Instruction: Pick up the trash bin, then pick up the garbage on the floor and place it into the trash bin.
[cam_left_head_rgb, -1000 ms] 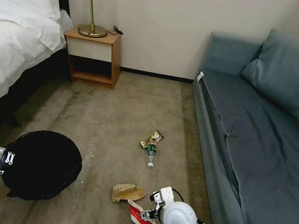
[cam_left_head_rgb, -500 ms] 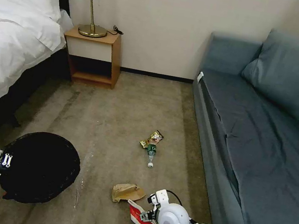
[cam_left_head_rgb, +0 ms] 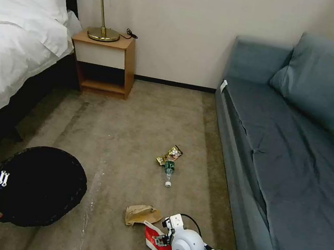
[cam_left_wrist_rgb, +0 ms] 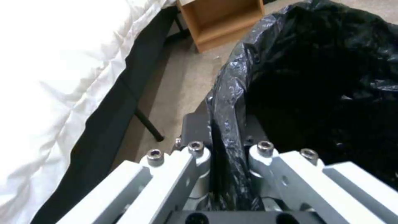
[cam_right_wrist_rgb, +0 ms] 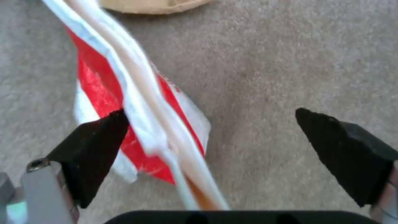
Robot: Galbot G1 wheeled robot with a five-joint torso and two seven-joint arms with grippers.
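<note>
While the left gripper [cam_left_wrist_rgb: 226, 149] pinches the one trash bin [cam_left_head_rgb: 39, 185], the right gripper [cam_right_wrist_rgb: 211, 137] gapes over one carton [cam_right_wrist_rgb: 141, 124] (four litter pieces)

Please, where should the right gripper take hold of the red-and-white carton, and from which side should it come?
Probably its raised edge, from above. The red-and-white carton lies flattened on the carpet; the open right gripper already straddles that edge.

No text, brand or number can be read anywhere. The red-and-white carton [cam_right_wrist_rgb: 136, 102] carries a thin line of red print along its white edge, too blurred to make out. The green label on the small bottle [cam_left_head_rgb: 169, 169] is too small to read.
</note>
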